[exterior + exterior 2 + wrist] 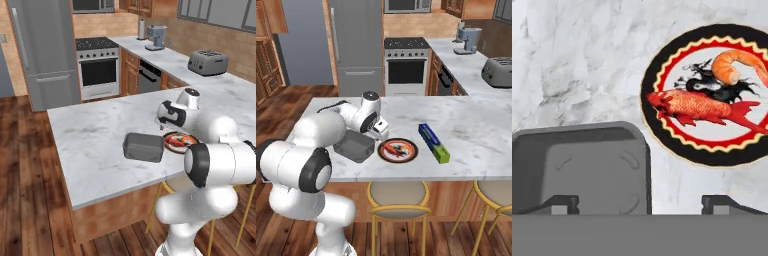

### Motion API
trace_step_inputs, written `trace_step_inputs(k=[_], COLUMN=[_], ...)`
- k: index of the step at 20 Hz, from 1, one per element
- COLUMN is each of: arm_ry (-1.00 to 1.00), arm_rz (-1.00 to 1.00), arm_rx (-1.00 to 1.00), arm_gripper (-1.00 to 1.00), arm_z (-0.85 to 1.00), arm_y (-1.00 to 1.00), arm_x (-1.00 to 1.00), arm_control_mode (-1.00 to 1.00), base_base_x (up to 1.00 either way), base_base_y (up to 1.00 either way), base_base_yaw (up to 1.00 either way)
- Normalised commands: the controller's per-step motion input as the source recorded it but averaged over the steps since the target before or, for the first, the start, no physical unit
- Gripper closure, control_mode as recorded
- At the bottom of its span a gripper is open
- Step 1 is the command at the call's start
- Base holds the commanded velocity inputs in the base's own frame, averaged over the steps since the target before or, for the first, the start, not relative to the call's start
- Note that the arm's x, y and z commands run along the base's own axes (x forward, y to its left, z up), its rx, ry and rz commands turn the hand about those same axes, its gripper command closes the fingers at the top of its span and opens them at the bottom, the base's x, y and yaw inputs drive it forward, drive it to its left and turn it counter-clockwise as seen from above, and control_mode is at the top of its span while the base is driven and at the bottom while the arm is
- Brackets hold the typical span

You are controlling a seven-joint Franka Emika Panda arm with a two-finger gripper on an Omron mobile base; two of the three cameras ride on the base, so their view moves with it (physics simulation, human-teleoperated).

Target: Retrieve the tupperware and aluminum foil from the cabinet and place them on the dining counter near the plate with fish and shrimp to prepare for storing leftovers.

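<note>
The dark grey tupperware rests on the marble dining counter, just left of the plate with fish and shrimp. The dark blue aluminum foil box lies flat to the right of the plate. My gripper hovers low over the tupperware, open, its fingertips wide apart on either side of the container's wall nearest the plate, holding nothing. Brown wooden cabinet doors stand far left.
A silver toaster and a coffee machine sit on the back counter. The stove and fridge stand behind. Yellow-legged stools are tucked under the counter's near edge.
</note>
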Motion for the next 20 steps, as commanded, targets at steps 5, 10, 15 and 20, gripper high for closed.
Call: trace_step_inputs(k=[5, 10, 15, 20], arm_ry=[-0.36, -0.12, -0.01, 0.0], arm_rz=[0.08, 0.11, 0.14, 0.03], arm_rx=[0.0, -0.12, -0.21, -0.16], arm_gripper=[-1.0, -1.0, -1.0, -1.0], arm_z=[0.9, 1.0, 1.0, 0.73], arm_y=[-0.03, 0.0, 0.01, 0.03], arm_x=[-0.98, -0.95, -0.97, -0.44], arm_control_mode=[-1.0, -1.0, -1.0, -1.0], base_base_x=[0.0, 0.0, 0.0, 0.0], base_base_y=[0.0, 0.0, 0.0, 0.0], base_base_yaw=[0.0, 0.0, 0.0, 0.0])
